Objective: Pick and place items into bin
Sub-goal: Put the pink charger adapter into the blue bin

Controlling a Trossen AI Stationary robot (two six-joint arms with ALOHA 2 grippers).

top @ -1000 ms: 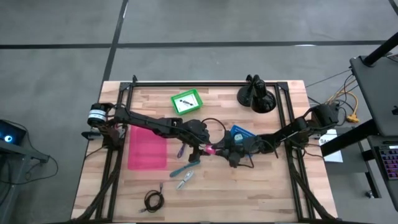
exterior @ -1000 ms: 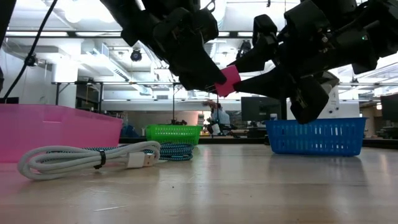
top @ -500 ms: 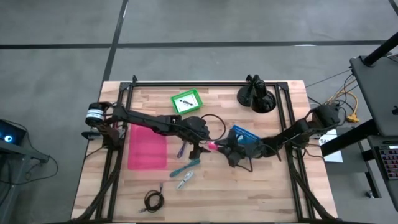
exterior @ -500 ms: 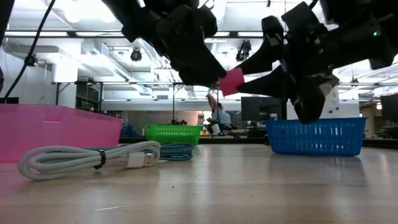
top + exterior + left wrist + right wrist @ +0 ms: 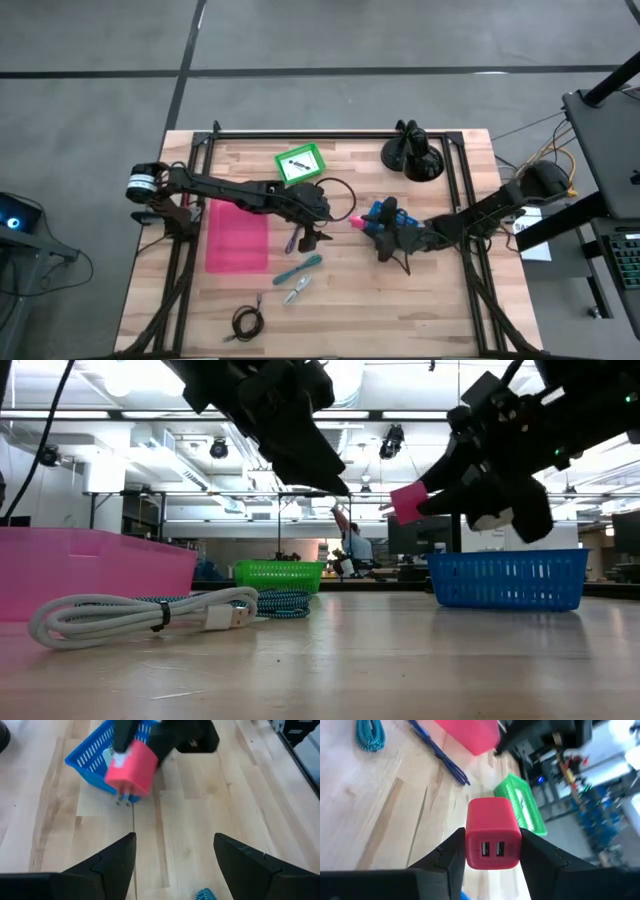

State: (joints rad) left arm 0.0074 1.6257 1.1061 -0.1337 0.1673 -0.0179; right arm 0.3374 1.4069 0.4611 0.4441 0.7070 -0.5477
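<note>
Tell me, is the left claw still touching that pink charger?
Apart. The left wrist view shows the left gripper open, with bare table between it and the charger, which the right gripper now grips on both sides.

overhead down, low level, wrists perhaps close

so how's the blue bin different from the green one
The blue bin sits right of the table's middle, below the right end effector, which holds a pink charger block over it; the green bin sits toward the far edge, with no arm at it. The green bin holds a flat white card with a dark piece on it, while the blue one shows a pale item inside. Both are small, open-topped slatted plastic baskets.
</note>
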